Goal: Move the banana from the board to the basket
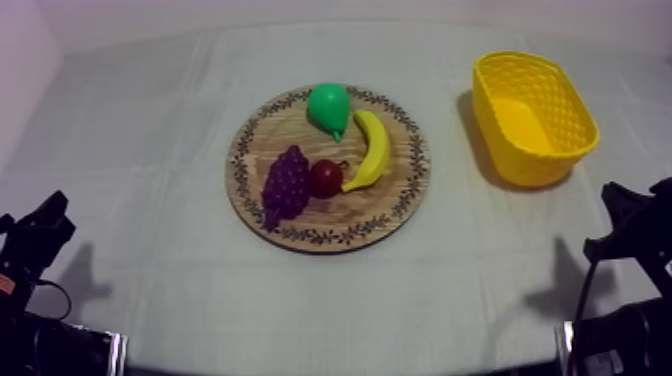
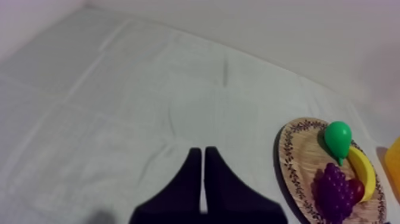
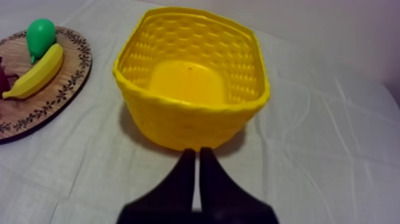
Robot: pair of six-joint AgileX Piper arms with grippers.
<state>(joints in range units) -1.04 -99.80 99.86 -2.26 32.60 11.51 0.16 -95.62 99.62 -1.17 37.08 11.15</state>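
The fingers of the left gripper are pressed together over the cloth; those of the right gripper are held closed on nothing, near the yellow basket. The banana is seen on the wooden board, beside the pear, well apart from the basket.

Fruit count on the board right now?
4, all on the wooden board: pear at its far side, banana toward the yellow basket, grapes opposite, small red fruit between them. None looks hidden.
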